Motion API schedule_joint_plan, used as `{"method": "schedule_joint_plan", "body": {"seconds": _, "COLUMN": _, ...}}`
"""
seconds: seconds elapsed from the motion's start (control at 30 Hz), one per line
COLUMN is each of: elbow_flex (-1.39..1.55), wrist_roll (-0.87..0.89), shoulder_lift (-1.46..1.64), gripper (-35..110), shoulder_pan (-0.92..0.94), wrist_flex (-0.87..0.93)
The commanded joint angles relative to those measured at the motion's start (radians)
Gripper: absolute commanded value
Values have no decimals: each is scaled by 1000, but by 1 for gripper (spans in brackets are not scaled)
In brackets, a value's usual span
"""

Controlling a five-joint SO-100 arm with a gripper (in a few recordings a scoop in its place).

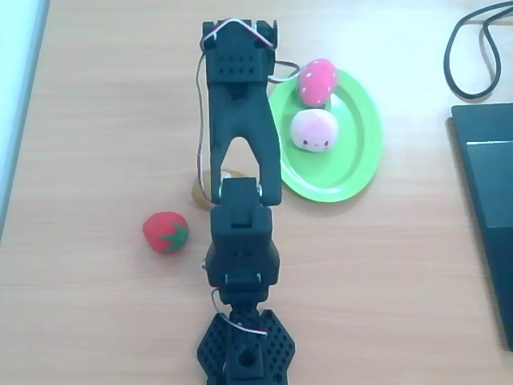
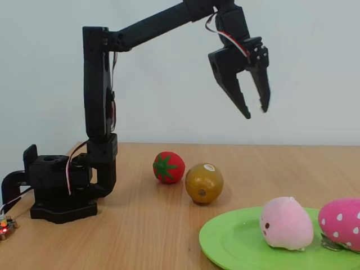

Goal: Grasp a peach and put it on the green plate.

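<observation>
In the fixed view the plate [image 2: 236, 242] lies nearest, at the lower right, with the peach [image 2: 286, 223] sitting on it and a pink strawberry [image 2: 341, 223] just beside the peach at its 3 o'clock. Farther back on the table [image 2: 140, 225] a brownish-yellow fruit [image 2: 204, 183] stands near a red strawberry [image 2: 169, 167], which is at its 10 o'clock. The arm's base [image 2: 59, 188] stands at the left. High above the table, the gripper [image 2: 256, 112] hangs empty, fingers pointing down and parted a little. In the overhead view the peach [image 1: 313, 130] rests near the plate's [image 1: 357, 156] middle, the pink strawberry [image 1: 317, 81] at its 12 o'clock on the rim.
</observation>
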Motion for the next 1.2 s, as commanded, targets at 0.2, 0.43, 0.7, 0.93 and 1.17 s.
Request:
{"method": "schedule_joint_plan", "body": {"seconds": 0.2, "elbow_flex": 195, "wrist_roll": 5, "shoulder_lift": 207, "gripper": -1, "shoulder_pan": -34, "wrist_flex": -141}}
{"method": "schedule_joint_plan", "body": {"seconds": 0.43, "elbow_flex": 449, "wrist_roll": 51, "shoulder_lift": 374, "gripper": -8, "shoulder_pan": -48, "wrist_flex": -354}}
{"method": "schedule_joint_plan", "body": {"seconds": 0.7, "elbow_flex": 747, "wrist_roll": 173, "shoulder_lift": 575, "gripper": -8, "shoulder_pan": -52, "wrist_flex": -549}}
{"method": "schedule_joint_plan", "body": {"seconds": 0.93, "elbow_flex": 1218, "wrist_roll": 189, "shoulder_lift": 917, "gripper": -8, "shoulder_pan": -69, "wrist_flex": -848}}
{"method": "schedule_joint_plan", "body": {"seconds": 1.17, "elbow_flex": 1560, "wrist_roll": 138, "shoulder_lift": 1232, "gripper": -8, "shoulder_pan": -67, "wrist_flex": -951}}
